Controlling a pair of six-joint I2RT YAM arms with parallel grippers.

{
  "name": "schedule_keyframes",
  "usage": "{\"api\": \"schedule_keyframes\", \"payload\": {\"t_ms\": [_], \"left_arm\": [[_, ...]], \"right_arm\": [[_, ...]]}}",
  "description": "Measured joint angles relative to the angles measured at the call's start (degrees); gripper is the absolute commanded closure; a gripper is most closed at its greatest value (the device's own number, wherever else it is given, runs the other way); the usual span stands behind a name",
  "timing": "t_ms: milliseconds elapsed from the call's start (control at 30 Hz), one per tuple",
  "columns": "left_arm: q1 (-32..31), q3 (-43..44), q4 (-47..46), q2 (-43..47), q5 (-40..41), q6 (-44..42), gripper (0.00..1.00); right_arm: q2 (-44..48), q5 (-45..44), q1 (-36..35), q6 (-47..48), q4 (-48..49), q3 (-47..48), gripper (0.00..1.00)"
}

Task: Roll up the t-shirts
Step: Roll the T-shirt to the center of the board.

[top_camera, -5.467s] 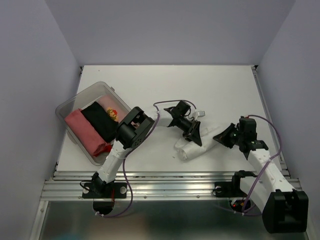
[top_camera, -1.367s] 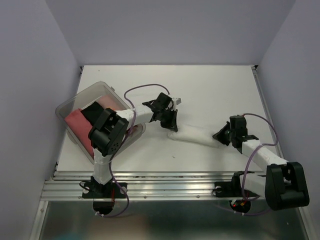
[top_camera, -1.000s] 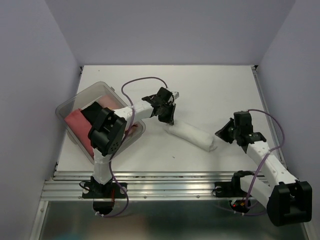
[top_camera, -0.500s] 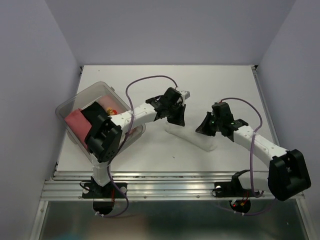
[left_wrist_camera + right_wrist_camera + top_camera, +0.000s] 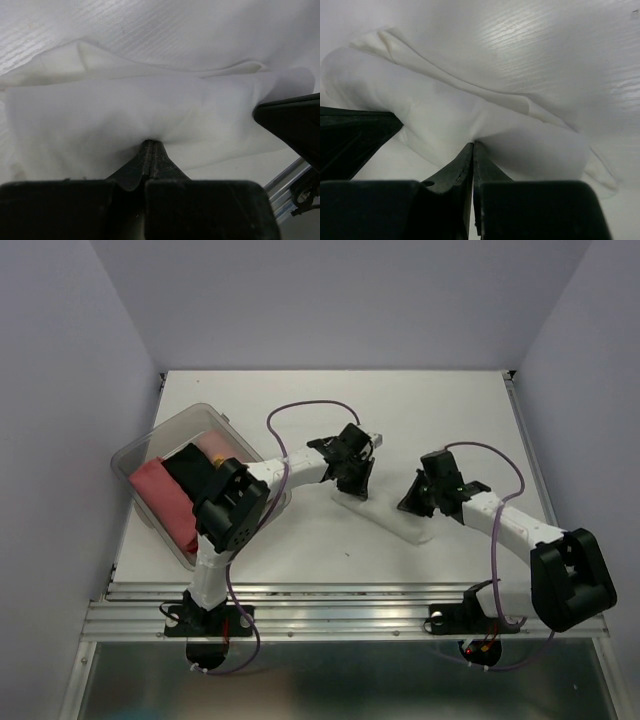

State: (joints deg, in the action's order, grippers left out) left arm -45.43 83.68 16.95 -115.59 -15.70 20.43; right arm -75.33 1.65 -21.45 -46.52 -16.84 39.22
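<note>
A white t-shirt (image 5: 386, 515) lies as a short roll on the table between my two grippers. My left gripper (image 5: 352, 489) is at the roll's left end, and its jaws (image 5: 150, 143) are shut with a pucker of the white cloth (image 5: 150, 107) at their tips. My right gripper (image 5: 409, 504) is at the right end, also shut (image 5: 473, 145) on a pinch of the cloth (image 5: 490, 117). More t-shirts sit in the tub: salmon-pink (image 5: 158, 496), black (image 5: 198, 473) and a pale printed one (image 5: 221, 450).
A clear plastic tub (image 5: 148, 443) stands at the table's left side, and the left arm's elbow hangs over its near corner. Metal rails (image 5: 330, 602) run along the near edge. Lilac walls close in the table on three sides.
My right arm shifted a little left at the roll's right end. My left gripper shifted left and toward the far edge, and the roll slid a little with it.
</note>
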Motion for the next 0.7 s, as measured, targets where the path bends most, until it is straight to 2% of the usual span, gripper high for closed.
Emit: {"api": "schedule_keyframes", "payload": {"t_ms": [100, 133, 233, 267, 300, 333, 367, 400, 433, 500, 633, 700], "left_arm": [[-0.2, 2.3, 3.3, 1.1, 2.6, -1.2, 1.0], [-0.2, 3.0, 4.4, 1.8, 3.4, -1.5, 1.0], [0.0, 5.8, 6.9, 4.5, 5.8, -2.4, 0.99], [0.2, 6.4, 7.2, 5.6, 6.3, -2.6, 0.98], [0.3, 7.0, 7.4, 6.8, 6.9, -2.7, 0.97], [0.6, 7.4, 7.6, 7.8, 7.3, -2.8, 0.83], [0.8, 7.6, 7.6, 8.7, 7.7, -2.8, 0.75], [1.2, 7.7, 7.7, 9.6, 8.4, -2.6, 0.66], [1.7, 7.7, 7.8, 10.2, 8.9, -2.7, 0.51], [2.8, 7.6, 8.0, 10.8, 9.7, -2.4, 0.36], [5.9, 4.7, 7.5, 11.2, 9.3, -1.6, 0.32], [7.4, 2.9, 7.5, 11.3, 9.1, -1.6, 0.32]], "right_arm": [[3.0, -2.8, 0.0, 0.0, -2.7, 0.8, 0.8], [4.2, -3.9, 0.0, 0.2, -3.7, 1.2, 0.8], [8.8, -7.2, 0.0, 0.2, -6.1, 2.6, 0.6], [10.3, -8.0, 0.2, 0.2, -6.8, 3.0, 0.48], [11.5, -8.4, 0.5, 0.1, -7.1, 3.1, 0.43], [12.8, -8.7, 0.7, -0.3, -7.5, 3.1, 0.37], [14.3, -8.7, 1.3, -0.3, -8.3, 2.9, 0.29], [15.0, -8.5, 1.8, -0.4, -8.6, 2.6, 0.25], [16.5, -8.0, 2.5, -0.9, -8.5, 1.5, 0.22], [19.4, -6.1, 4.4, -1.7, -9.1, -1.4, 0.18], [24.0, -1.2, 7.2, -3.9, -10.8, -8.0, 0.06], [26.3, 0.9, 7.6, -5.2, -11.5, -11.0, 0.04]]}}
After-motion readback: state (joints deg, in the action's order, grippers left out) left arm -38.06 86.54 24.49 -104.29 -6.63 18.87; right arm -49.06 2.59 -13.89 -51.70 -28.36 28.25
